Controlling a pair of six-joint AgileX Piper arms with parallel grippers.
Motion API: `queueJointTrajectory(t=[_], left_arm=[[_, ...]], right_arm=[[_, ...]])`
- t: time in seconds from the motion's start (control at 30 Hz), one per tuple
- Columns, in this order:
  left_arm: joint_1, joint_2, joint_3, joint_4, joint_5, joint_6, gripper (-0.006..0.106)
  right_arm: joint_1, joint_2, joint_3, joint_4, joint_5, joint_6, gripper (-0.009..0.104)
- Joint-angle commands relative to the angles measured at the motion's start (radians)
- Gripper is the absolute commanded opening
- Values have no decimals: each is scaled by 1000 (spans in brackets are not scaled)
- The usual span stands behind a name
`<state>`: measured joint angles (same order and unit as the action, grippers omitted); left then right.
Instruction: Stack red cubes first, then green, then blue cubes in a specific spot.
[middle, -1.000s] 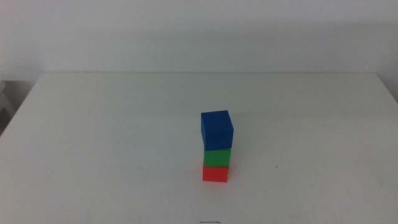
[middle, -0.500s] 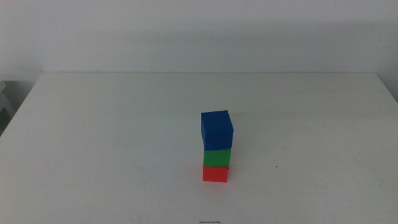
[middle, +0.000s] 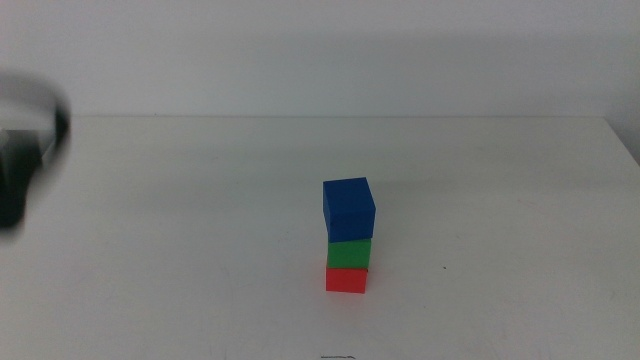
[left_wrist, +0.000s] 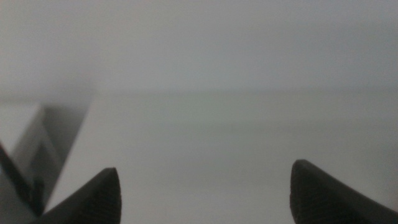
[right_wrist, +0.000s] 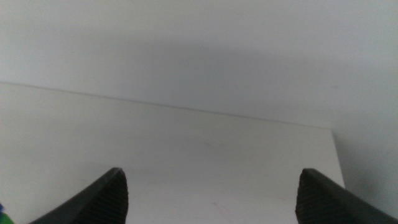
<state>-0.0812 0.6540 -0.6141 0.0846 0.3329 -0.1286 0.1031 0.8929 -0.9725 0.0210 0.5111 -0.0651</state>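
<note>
The red cube (middle: 346, 280) sits on the white desk (middle: 180, 260), a bit right of the middle and closer to the front edge than to the back edge. The green cube (middle: 349, 252) sits right on top of it. The blue cube (middle: 348, 207) sits on top of the green one. It is turned a little, so its corners do not line up with the cubes under it. The three cubes touch each other and make one small tower that stands up straight.

There is bare white desk on every side of the tower. The most room is on the left side, and there is also plenty on the right side, where one tiny dark speck (middle: 444, 267) lies near the tower. Behind the tower the desk goes on, bare, to its back edge, where the pale wall (middle: 330, 50) starts.

The left gripper (left_wrist: 205, 193) looks out over bare desk near the left edge. Its fingers (left_wrist: 99, 196) are spread wide and hold nothing. In the middle view a dark, blurry shape (middle: 25, 150) shows at the far left edge of the desk, well apart from the tower.

The right gripper (right_wrist: 214, 196) looks toward the back edge and a far corner of the desk. Its fingers (right_wrist: 320, 196) are also spread wide and hold nothing.
</note>
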Motion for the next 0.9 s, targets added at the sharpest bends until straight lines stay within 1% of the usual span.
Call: queueJointTrajectory(t=[0.0, 0.07, 0.13, 0.17, 0.27, 0.37, 0.43, 0.6, 0.87], left_arm=[[1, -105, 97, -26, -86, -2, 92], [1, -191, 209, -36, -88, -2, 92], [1, -288, 304, -36, -86, -2, 92], [1, -332, 336, -36, -86, -2, 92], [1, -436, 417, -36, -86, -2, 92], [4, -529, 464, -34, -86, -1, 92], [17, -595, 488, -34, -88, -1, 92], [50, -667, 538, -36, -89, -1, 92], [63, -694, 643, -36, -102, -1, 92]], right_arm=[[-9, -113, 147, -36, -230, -11, 83], [-10, -222, 310, -74, -303, -11, 83], [-30, -332, 432, -101, -293, -11, 83], [-48, -393, 493, -104, -287, -11, 83], [-115, -550, 650, -95, -286, -11, 83], [-168, -689, 766, -50, -283, -11, 83], [-185, -755, 824, -21, -270, -11, 83], [-188, -850, 923, -21, -266, -11, 83], [-188, -884, 939, -26, -275, -11, 83]])
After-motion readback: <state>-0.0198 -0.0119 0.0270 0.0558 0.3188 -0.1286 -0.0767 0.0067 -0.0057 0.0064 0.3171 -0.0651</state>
